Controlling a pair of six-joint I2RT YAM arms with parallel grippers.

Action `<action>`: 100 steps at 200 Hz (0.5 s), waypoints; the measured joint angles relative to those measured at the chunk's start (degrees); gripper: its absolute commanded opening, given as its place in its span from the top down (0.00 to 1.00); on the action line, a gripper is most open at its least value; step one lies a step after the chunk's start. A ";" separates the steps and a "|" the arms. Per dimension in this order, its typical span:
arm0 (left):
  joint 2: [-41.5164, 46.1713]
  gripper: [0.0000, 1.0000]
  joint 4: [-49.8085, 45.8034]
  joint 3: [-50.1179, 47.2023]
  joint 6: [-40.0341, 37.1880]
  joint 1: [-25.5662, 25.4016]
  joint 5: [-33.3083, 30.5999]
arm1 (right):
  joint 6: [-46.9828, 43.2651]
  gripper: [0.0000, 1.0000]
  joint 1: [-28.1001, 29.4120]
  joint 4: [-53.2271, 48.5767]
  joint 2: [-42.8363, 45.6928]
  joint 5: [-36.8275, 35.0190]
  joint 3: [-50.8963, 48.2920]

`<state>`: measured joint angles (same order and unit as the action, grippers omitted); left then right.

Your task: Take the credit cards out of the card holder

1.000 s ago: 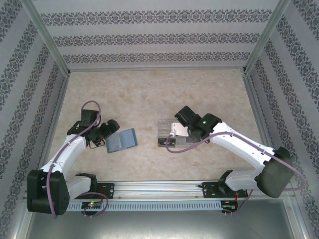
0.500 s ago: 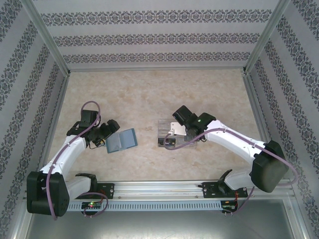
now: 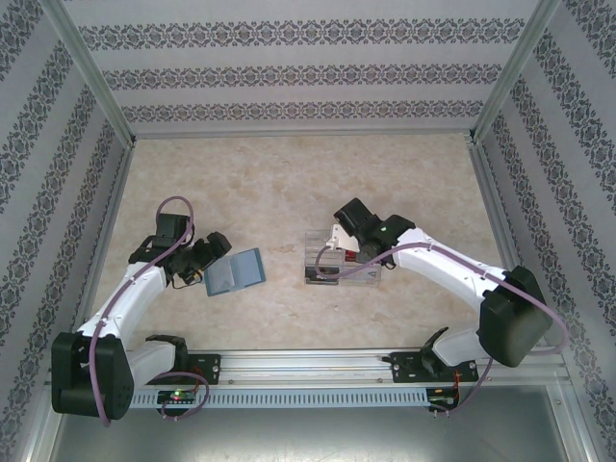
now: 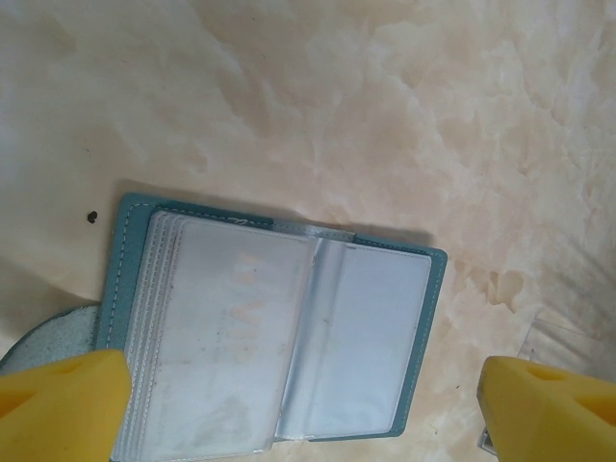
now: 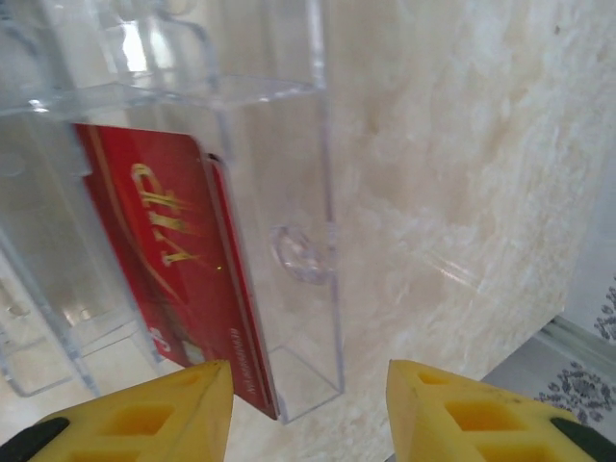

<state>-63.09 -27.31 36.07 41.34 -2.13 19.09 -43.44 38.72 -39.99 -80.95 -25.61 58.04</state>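
The teal card holder (image 3: 236,271) lies open on the table, its clear sleeves (image 4: 231,327) facing up and looking empty. My left gripper (image 3: 204,254) hovers just left of it, open, yellow fingertips (image 4: 63,404) on either side of the holder's near edge. Red credit cards, the front one with gold "VIP" lettering, stand on edge inside a compartment of the clear plastic box (image 3: 342,265). My right gripper (image 5: 308,414) is above that box, open, and the front card's lower edge is beside its left fingertip (image 5: 144,419).
The clear box (image 5: 289,192) has several thin-walled compartments. Marbled tabletop (image 3: 289,183) stretches behind both arms, and patterned walls with metal posts close off three sides. A metal rail (image 3: 308,361) runs along the near edge.
My right gripper has shifted a little over the clear box. A red card, not seen from above earlier, now shows in the box. The left arm and holder have not moved.
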 measured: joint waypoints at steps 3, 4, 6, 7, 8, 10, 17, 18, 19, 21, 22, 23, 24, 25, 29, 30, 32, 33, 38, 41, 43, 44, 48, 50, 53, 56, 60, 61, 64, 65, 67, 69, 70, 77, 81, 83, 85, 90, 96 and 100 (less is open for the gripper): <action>0.00 0.06 0.00 0.00 0.00 0.00 0.00 | 0.35 0.55 -0.04 0.04 -0.02 -0.20 0.07; 0.00 0.06 0.00 -0.02 0.00 0.00 0.00 | 0.50 0.55 -0.09 0.02 -0.04 -0.31 0.09; 0.00 0.07 0.00 -0.02 -0.02 0.00 0.02 | 0.74 0.56 -0.17 0.02 -0.11 -0.39 0.17; 0.00 0.06 0.00 -0.04 0.00 0.00 0.02 | 0.83 0.56 -0.22 0.02 -0.11 -0.44 0.20; 0.00 0.06 0.00 -0.07 0.00 0.00 0.04 | 0.92 0.56 -0.26 0.02 -0.11 -0.46 0.22; 0.00 0.06 0.02 -0.07 0.00 0.00 0.07 | 1.25 0.56 -0.33 0.02 -0.13 -0.57 0.31; 0.00 0.06 0.00 -0.11 0.00 0.00 0.15 | 2.03 0.57 -0.37 0.00 -0.24 -0.83 0.70; 0.00 0.06 0.00 -0.11 -0.02 0.00 0.15 | 2.14 0.58 -0.37 0.00 -0.24 -0.85 0.72; 0.00 0.07 0.00 -0.11 -0.02 0.00 0.15 | 2.38 0.58 -0.37 0.00 -0.28 -0.90 0.79; 0.00 0.06 0.00 -0.11 -0.02 0.00 0.17 | 2.73 0.58 -0.37 0.00 -0.31 -0.92 0.94; 0.00 0.06 0.00 -0.11 -0.02 0.00 0.17 | 2.84 0.59 -0.37 0.00 -0.31 -0.94 0.98; 0.00 0.06 0.00 -0.11 0.00 0.00 0.17 | 2.91 0.59 -0.37 0.00 -0.31 -0.96 1.03; 0.00 0.07 0.00 -0.11 -0.02 0.00 0.17 | 3.13 0.59 -0.37 -0.02 -0.33 -0.96 1.14; 0.00 0.06 0.00 -0.11 -0.02 0.00 0.17 | 3.21 0.59 -0.37 -0.02 -0.33 -0.96 1.18; 0.00 0.07 0.00 -0.11 -0.02 0.00 0.15 | 3.85 0.60 -0.37 -0.02 -0.33 -0.98 1.53; 0.00 0.07 0.00 -0.11 0.00 0.00 0.17 | 4.15 0.60 -0.37 -0.02 -0.33 -0.96 1.64; 0.00 0.07 0.00 -0.11 -0.02 0.00 0.15 | 4.42 0.60 -0.37 -0.02 -0.33 -0.96 1.79; 0.00 0.07 0.02 -0.11 0.00 0.00 0.15 | 4.59 0.61 -0.37 -0.02 -0.33 -0.96 1.92; 0.00 0.06 0.00 -0.11 0.00 0.00 0.17 | 5.49 0.62 -0.33 -0.02 -0.33 -0.96 2.40; 0.00 0.07 0.00 -0.11 -0.02 0.00 0.17 | 5.90 0.63 -0.33 -0.02 -0.33 -0.94 2.73; 0.00 0.06 0.00 -0.11 0.00 0.00 0.17 | 6.27 0.64 -0.31 -0.04 -0.33 -0.94 2.97; 0.00 0.06 -0.02 -0.11 -0.02 0.00 0.17 | 6.43 0.65 -0.28 -0.04 -0.33 -0.96 3.06; 0.00 0.06 0.00 -0.11 0.00 0.00 0.17 | 7.13 0.66 -0.20 0.00 -0.31 -0.94 3.45; 0.00 0.06 0.00 -0.11 -0.02 0.00 0.15 | 7.48 0.67 -0.11 0.00 -0.31 -0.94 3.69; 0.00 0.06 0.00 -0.11 -0.02 0.00 0.15 | 8.22 0.68 0.04 -0.04 -0.31 -0.94 4.02; -0.02 0.06 0.00 -0.11 -0.02 0.00 0.15 | 8.70 0.69 0.22 -0.02 -0.31 -0.90 4.42; -0.02 0.07 0.00 -0.11 0.00 0.00 0.15 | 9.77 0.71 0.57 -0.07 -0.31 -0.94 4.92; -0.02 0.07 -0.02 -0.13 0.00 0.00 0.15 | 9.79 0.71 0.63 -0.04 -0.31 -0.92 5.01; -0.04 0.07 0.00 -0.13 0.00 0.00 0.15 | 10.51 0.74 1.03 -0.07 -0.31 -0.87 5.38; -0.04 0.07 0.00 -0.15 0.00 0.00 0.15 | 10.91 0.74 1.20 -0.07 -0.31 -0.90 5.55; -0.07 0.07 0.00 -0.17 0.00 0.00 0.15 | 11.08 0.75 1.36 -0.07 -0.31 -0.85 5.73; -0.07 0.07 0.00 -0.17 0.00 0.00 0.15 | 11.32 0.76 1.70 -0.07 -0.31 -0.66 6.03; -0.07 0.07 0.00 -0.22 0.00 0.00 0.15 | 11.72 0.76 1.99 -0.11 -0.31 -0.70 6.25; -0.13 0.07 0.00 -0.37 0.02 0.00 0.15 | 13.38 0.77 3.32 -0.22 -0.33 -0.39 7.34; -0.20 0.07 0.00 -0.50 0.02 0.00 0.15 | 14.27 0.78 4.22 -0.24 -0.35 -0.20 8.04; -0.24 0.07 -0.02 -0.57 0.02 0.00 0.15 | 15.04 0.78 4.79 -0.28 -0.44 -0.02 8.48; -0.28 0.07 0.00 -0.61 0.04 0.00 0.15 | 15.43 0.79 5.11 -0.35 -0.48 0.00 8.74; -0.46 0.08 -0.04 -0.74 0.04 0.00 0.15 | 16.85 0.81 6.29 -0.46 -0.74 0.39 9.88; -0.72 0.09 -0.13 -0.87 0.07 0.00 0.15 | 18.84 0.86 7.69 -0.50 -1.40 0.98 11.54; -0.90 0.09 -0.15 -0.94 0.07 0.00 0.13 | 20.31 0.89 8.39 -0.52 -1.90 1.27 12.59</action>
<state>-63.99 -27.46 35.14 41.41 -2.13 19.22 -23.14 47.11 -40.51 -82.85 -24.34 70.63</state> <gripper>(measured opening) 0.922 0.183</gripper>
